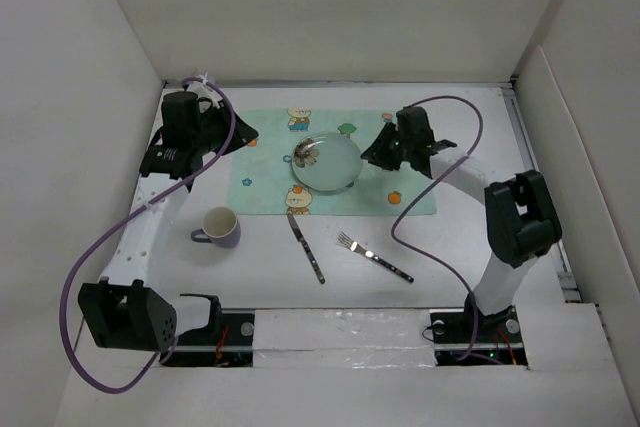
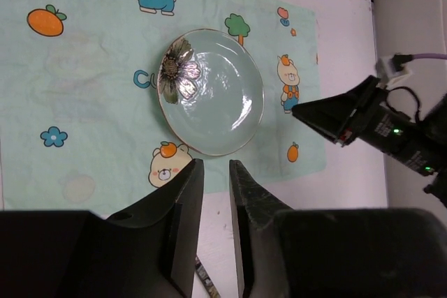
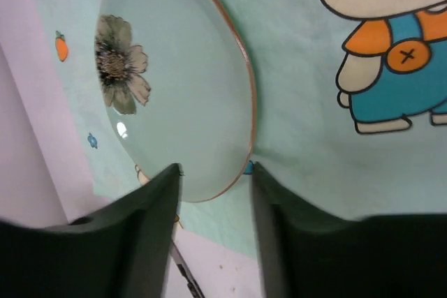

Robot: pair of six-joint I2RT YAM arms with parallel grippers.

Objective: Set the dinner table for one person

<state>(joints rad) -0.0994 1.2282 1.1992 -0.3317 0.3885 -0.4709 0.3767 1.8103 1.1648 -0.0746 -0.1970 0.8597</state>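
Note:
On the white dinner table (image 1: 262, 272) lies a mint-green cartoon placemat (image 1: 262, 162), and a pale green plate (image 1: 327, 161) with a flower print rests on it. My right gripper (image 1: 368, 155) is at the plate's right edge. In the right wrist view it (image 3: 215, 169) stands open, its fingers above the plate's rim (image 3: 241, 54), not clamped on it. My left gripper (image 1: 248, 135) hovers over the placemat's left end. In the left wrist view its jaws (image 2: 216, 165) are a narrow gap apart with nothing between them.
A lavender mug (image 1: 220, 226) stands in front of the placemat at the left. A knife (image 1: 306, 247) and a fork (image 1: 375, 256) lie on the table in front of the placemat. White walls close the table in at the back and on both sides.

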